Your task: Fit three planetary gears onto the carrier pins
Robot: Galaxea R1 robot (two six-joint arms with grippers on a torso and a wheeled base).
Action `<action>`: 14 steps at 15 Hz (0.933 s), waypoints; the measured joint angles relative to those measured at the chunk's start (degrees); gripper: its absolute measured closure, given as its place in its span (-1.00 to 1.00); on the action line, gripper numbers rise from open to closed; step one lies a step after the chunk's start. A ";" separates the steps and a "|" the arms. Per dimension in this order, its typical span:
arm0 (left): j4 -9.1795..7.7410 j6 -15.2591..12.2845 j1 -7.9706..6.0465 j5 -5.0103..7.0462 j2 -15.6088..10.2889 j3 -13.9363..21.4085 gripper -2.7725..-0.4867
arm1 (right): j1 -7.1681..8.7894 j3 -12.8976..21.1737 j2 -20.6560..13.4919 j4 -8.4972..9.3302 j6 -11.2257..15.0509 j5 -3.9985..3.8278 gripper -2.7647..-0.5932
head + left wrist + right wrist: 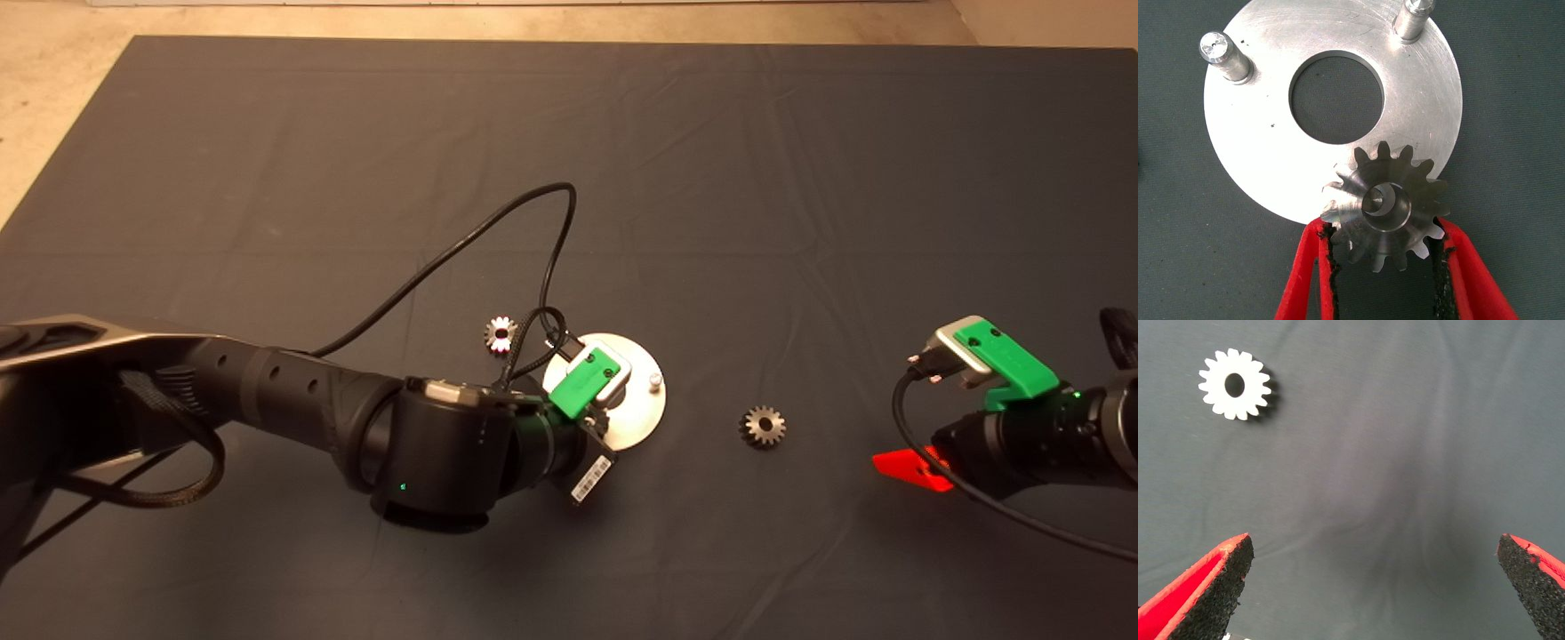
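the left arm reaches in low across the dark mat, its forearm running toward the carrier disc and its wrist bent down so that the left gripper hangs at a slant over the disc's near edge. its two red fingers are closed to a narrow gap on a planetary gear, pads pressed to the teeth on either side. the gear lies flat, bore axis vertical, over the disc's rim on the gripper's side of the large central hole — something shiny shows inside its bore, though whether that is a pin i cannot tell.

the disc lies flat on the mat. two carrier pins stand bare and upright on it across the hole from the held gear: one pin to one side of the hole, the other pin near the opposite rim.

a second gear lies flat on the mat just beyond the disc's left side, bore up. a third gear lies flat to the right of the disc, between it and the right gripper.

the right arm waits farther right of the disc — its fingers spread wide with nothing between them, held above the mat with the third gear ahead of them.
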 joint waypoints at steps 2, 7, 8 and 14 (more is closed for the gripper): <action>0.02 0.00 0.00 0.00 0.00 0.00 0.89 | 0.00 0.00 -0.56 0.00 -0.35 0.00 -0.97; 0.01 0.00 0.00 -0.01 -0.01 0.00 0.89 | 0.00 0.00 -0.83 0.00 -0.74 0.02 -0.97; 0.00 0.02 0.00 0.00 -0.02 0.00 0.89 | 0.00 0.00 -0.83 0.02 -0.77 0.01 -0.97; 0.00 0.20 0.00 0.05 -0.50 0.00 0.90 | 0.00 0.00 -0.83 0.00 -0.77 0.02 -0.97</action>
